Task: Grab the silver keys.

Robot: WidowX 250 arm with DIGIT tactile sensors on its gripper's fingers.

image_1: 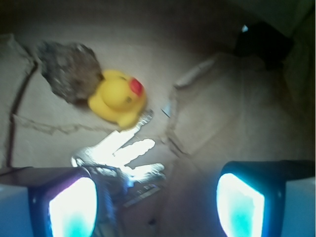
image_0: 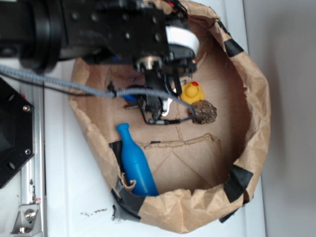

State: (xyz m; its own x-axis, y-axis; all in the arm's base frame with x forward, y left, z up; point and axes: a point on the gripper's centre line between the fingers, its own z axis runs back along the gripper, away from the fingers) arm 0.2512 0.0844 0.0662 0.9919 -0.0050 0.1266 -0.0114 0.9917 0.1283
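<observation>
The silver keys (image_1: 123,153) lie fanned out on the brown paper floor of the bag, just below the yellow rubber duck (image_1: 117,96). In the exterior view the keys (image_0: 165,106) are mostly hidden under my gripper (image_0: 158,101). In the wrist view my gripper (image_1: 155,202) is open, its two pads glowing at the bottom left and right. The keys lie beside the left pad (image_1: 71,207), towards the gap's upper left. Nothing is between the pads.
A brown rough lump (image_1: 69,69) sits touching the duck. A blue bottle (image_0: 136,163) lies against the paper bag's wall (image_0: 256,98). Black tape patches (image_0: 237,182) mark the rim. A grey cable (image_0: 74,86) crosses the bag's left side.
</observation>
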